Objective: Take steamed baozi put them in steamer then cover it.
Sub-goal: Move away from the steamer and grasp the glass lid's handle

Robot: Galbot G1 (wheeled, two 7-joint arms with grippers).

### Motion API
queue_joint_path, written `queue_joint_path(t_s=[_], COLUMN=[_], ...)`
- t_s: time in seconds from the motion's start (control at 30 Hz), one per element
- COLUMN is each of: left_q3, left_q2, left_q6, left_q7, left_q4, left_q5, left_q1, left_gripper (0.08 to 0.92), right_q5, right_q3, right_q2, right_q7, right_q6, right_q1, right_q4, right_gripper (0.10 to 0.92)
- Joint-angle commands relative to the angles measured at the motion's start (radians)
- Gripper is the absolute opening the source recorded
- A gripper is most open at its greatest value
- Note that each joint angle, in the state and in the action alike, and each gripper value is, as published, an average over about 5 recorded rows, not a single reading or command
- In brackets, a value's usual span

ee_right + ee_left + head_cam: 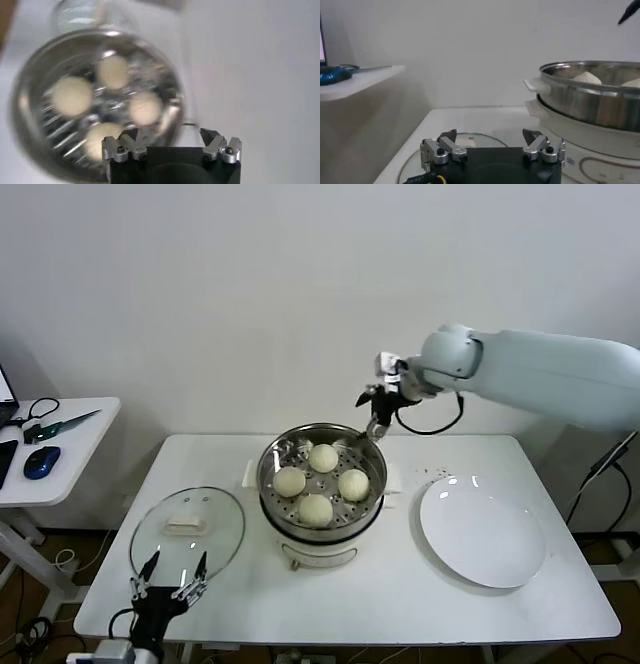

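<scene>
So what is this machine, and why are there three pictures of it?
It is a robot with two arms ending in pinchers called grippers. One picture looks down from its head; the other two come from cameras on its wrists. On the white table stands a shiny steamer with four baozi buns inside. The glass lid lies beside it, and a white plate is on the other side. The right gripper hangs open above the steamer's far edge, holding nothing. The left gripper waits open, low by the lid.
</scene>
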Motion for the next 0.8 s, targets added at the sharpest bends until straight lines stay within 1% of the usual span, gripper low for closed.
queue_joint_path(t_s=[0.03,0.1,0.17,0.23,0.3,0.4,0.57,0.8], left_q3=[0.000,-0.002,-0.005,-0.007,-0.009,-0.009,-0.008,0.001], left_q2=[0.014,0.025,0.040,0.054,0.063,0.072,0.073,0.075], left_q6=[0.018,0.016,0.005,-0.016,-0.044,-0.091,-0.132,-0.168], left_q7=[-0.031,-0.046,-0.044,-0.036,-0.033,-0.039,-0.054,-0.073], left_q4=[-0.004,0.000,0.010,0.021,0.034,0.052,0.066,0.081], left_q5=[0.063,0.082,0.094,0.116,0.156,0.218,0.292,0.362], left_q1=[-0.038,-0.049,-0.060,-0.069,-0.076,-0.082,-0.089,-0.087], left_gripper=[0.823,0.823,0.823,0.823,0.823,0.823,0.823,0.823], right_q5=[-0.150,-0.214,-0.281,-0.324,-0.349,-0.386,-0.444,-0.441], right_q3=[0.981,1.339,1.690,1.914,2.060,2.178,2.248,2.275], right_q2=[-0.473,-0.503,-0.481,-0.421,-0.333,-0.192,0.009,0.149], right_q7=[0.418,0.444,0.459,0.453,0.442,0.414,0.366,0.336], right_q6=[0.032,0.059,0.104,0.149,0.211,0.327,0.502,0.681], right_q1=[-0.854,-1.213,-1.586,-1.837,-2.024,-2.187,-2.305,-2.351], right_q4=[0.197,0.239,0.272,0.290,0.304,0.305,0.280,0.252], right_gripper=[0.823,0.823,0.823,0.823,0.823,0.823,0.823,0.823])
